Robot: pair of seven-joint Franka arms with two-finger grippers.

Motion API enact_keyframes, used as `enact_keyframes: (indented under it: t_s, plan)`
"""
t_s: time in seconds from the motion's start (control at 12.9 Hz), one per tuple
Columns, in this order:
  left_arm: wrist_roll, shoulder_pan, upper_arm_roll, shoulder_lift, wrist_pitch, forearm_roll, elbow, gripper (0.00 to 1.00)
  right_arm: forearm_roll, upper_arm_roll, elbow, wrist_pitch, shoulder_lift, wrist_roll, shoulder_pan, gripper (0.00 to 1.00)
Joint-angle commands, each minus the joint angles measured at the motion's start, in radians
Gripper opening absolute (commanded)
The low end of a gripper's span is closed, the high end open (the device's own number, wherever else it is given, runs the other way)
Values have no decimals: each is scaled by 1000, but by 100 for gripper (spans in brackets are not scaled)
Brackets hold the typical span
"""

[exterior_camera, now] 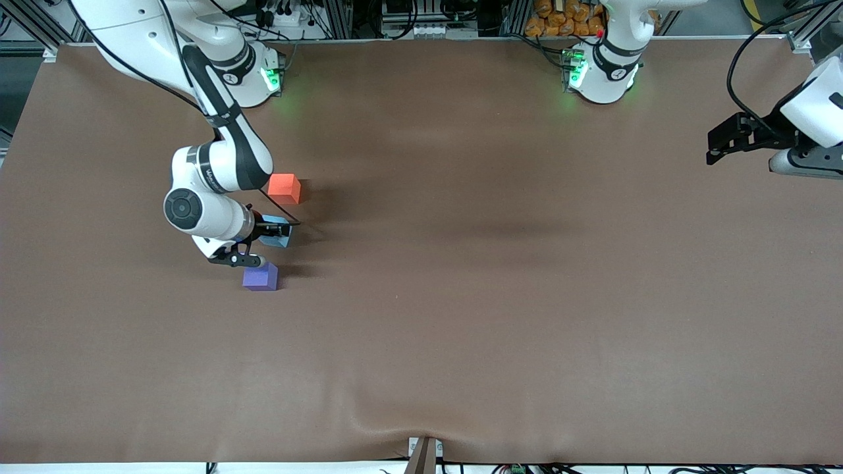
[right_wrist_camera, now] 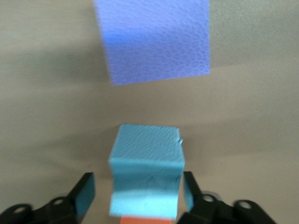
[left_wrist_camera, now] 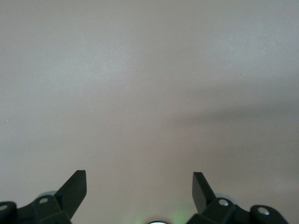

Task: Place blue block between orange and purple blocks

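The light blue block (exterior_camera: 278, 236) lies on the brown table between the orange block (exterior_camera: 284, 188) and the purple block (exterior_camera: 260, 277), which is nearest the front camera. My right gripper (exterior_camera: 271, 234) is low over the blue block. In the right wrist view the right gripper (right_wrist_camera: 139, 193) is open, with a finger on each side of the blue block (right_wrist_camera: 147, 161) and a gap on both sides. That view also shows the purple block (right_wrist_camera: 156, 42) and a sliver of the orange block (right_wrist_camera: 145, 220). My left gripper (exterior_camera: 718, 148) waits open and empty at the left arm's end of the table, seen also in its wrist view (left_wrist_camera: 139, 186).
The brown table cover (exterior_camera: 461, 296) has a slight wrinkle near its front edge. A small bracket (exterior_camera: 425, 454) sticks up at the middle of the front edge. The arm bases stand along the edge farthest from the front camera.
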Motion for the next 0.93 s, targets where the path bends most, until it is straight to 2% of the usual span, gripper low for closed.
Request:
enact_keyframes:
  t_s: [0.0,0.15,0.31,0.46,0.54,0.7,0.77,0.85]
  plan:
    - [-30,-4,-2,-13,-17,1,7,100,-11,1,227,-328,-63,-8,-22,100]
    - [-31,3,1,-11,-17,-1,7,100,-7,1,434,-550,-54,-10,-60,100]
    - [-33,6,5,-8,-17,-1,7,100,-27,-1,592,-587,-54,-14,-76,100]
    - [-31,6,9,-2,-17,-1,9,100,-115,5,792,-709,-36,-40,-145,100]
    - [-31,6,12,0,-17,-1,9,100,-114,7,850,-748,-31,-56,-166,100]
    - [-31,6,12,1,-17,1,9,100,-114,14,901,-845,-54,-57,-174,100]
    - [-31,6,12,0,-17,1,9,100,-114,31,959,-904,-71,-57,-180,100]
    - [-31,7,12,1,-17,1,9,100,-96,54,973,-960,-89,-56,-214,100]
